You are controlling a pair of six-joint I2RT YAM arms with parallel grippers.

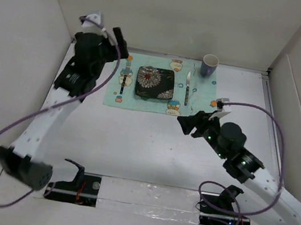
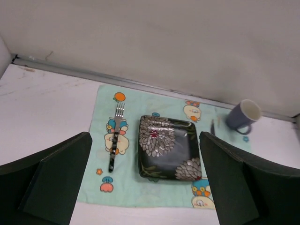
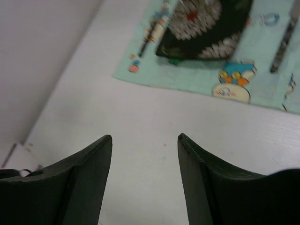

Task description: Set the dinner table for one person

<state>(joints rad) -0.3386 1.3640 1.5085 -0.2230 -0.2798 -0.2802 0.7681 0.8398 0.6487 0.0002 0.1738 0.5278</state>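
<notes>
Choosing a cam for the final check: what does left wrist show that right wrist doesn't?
Left wrist only: purple mug, the fork with its tines, the whole floral plate, back wall, open left gripper. Right wrist only: knife handle, open right gripper. Both: mint placemat, plate's near edge, fork handle, white table.

In the right wrist view the patterned plate (image 3: 201, 23) and the knife (image 3: 282, 44) are blurred, and both are cut off by the top edge. In the left wrist view a finger (image 2: 234, 178) of the left gripper (image 2: 145, 137) hides nearly all of the knife and the near right corner of the mint-green cloth (image 2: 140, 190).
</notes>
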